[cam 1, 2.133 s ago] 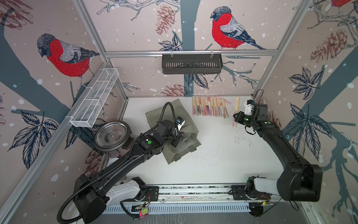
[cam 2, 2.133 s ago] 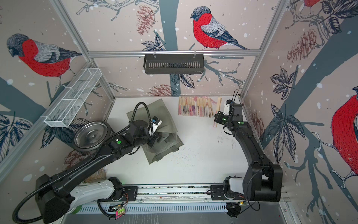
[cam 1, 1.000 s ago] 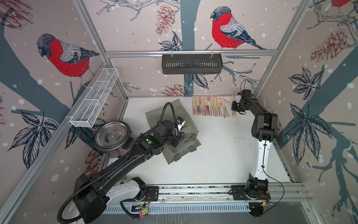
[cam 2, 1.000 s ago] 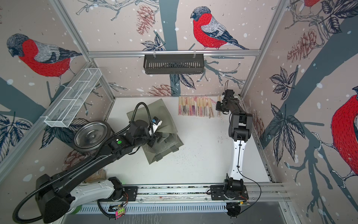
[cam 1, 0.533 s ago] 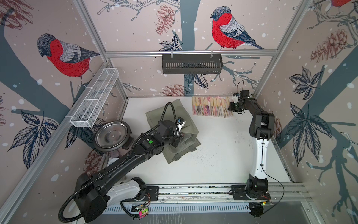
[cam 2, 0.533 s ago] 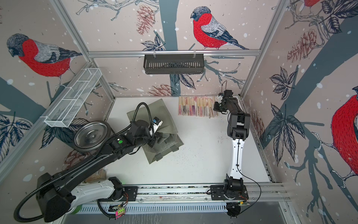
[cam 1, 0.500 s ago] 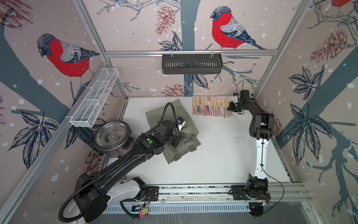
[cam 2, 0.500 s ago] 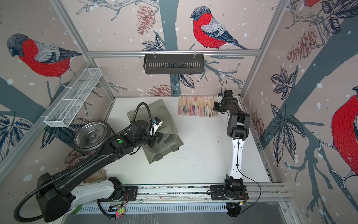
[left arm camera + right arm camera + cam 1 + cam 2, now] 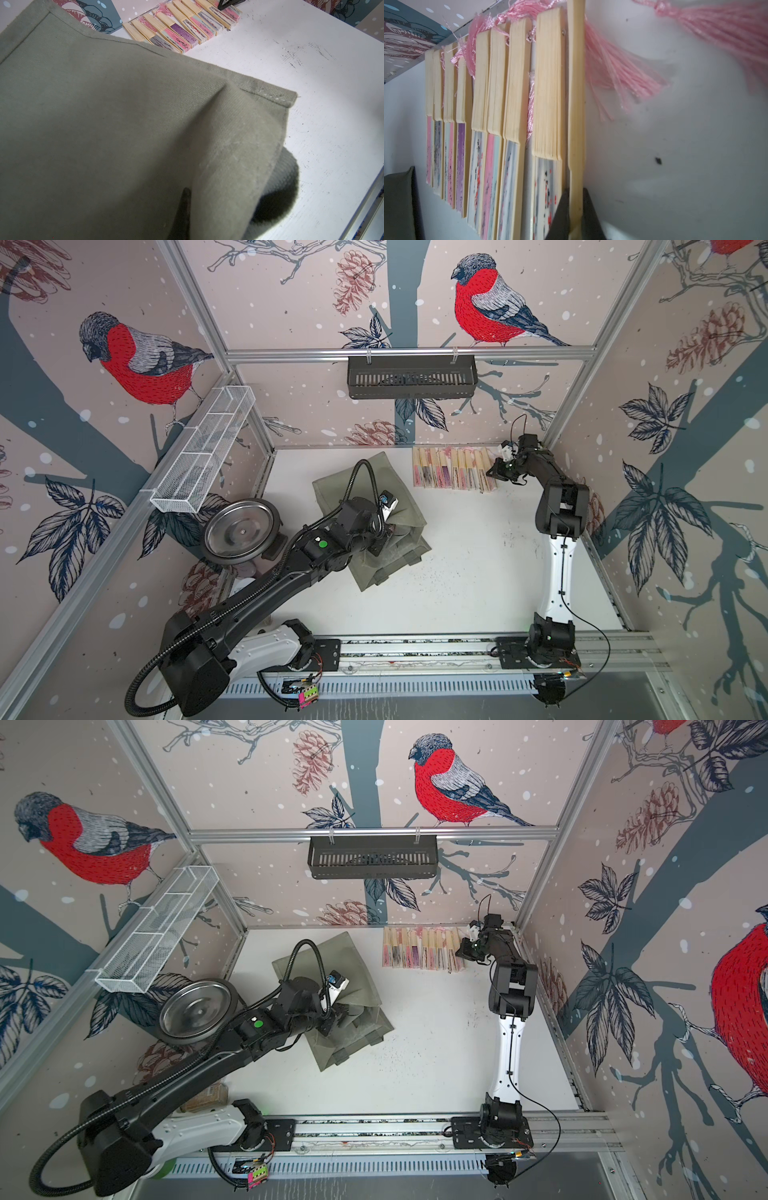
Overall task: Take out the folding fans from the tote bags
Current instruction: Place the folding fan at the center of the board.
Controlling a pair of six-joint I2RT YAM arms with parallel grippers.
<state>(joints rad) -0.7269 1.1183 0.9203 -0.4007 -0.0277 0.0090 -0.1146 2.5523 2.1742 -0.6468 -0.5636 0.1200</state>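
Many folding fans (image 9: 453, 468) lie side by side in a row at the back of the white table (image 9: 478, 572), close to the back wall. Both top views show them (image 9: 422, 948). They have pale wood sticks and pink, purple and grey cloth. Some have pink tassels (image 9: 618, 79).

The right gripper (image 9: 496, 472) is at the right end of the row. In the right wrist view its two dark fingers (image 9: 560, 216) squeeze the end fan (image 9: 576, 104). That fan is thin and pale, and it stands on its edge just beside the next fan.

The tote bag (image 9: 409, 516) is grey-green. It lies crumpled on the table, to the left of the fans and apart from them. The left gripper (image 9: 384, 536) is down in the folds of the bag with its jaws closed tight. In the left wrist view the bag (image 9: 124, 124) hangs over the gripper and only one dark finger (image 9: 185, 207) peeks out. It seems to be pinching the bag's cloth, but the pinch itself is hidden.

A black basket (image 9: 411, 377) hangs on the back wall. A white wire tray (image 9: 203, 456) is on the left wall. A shiny round metal dish (image 9: 241, 531) sits below it.
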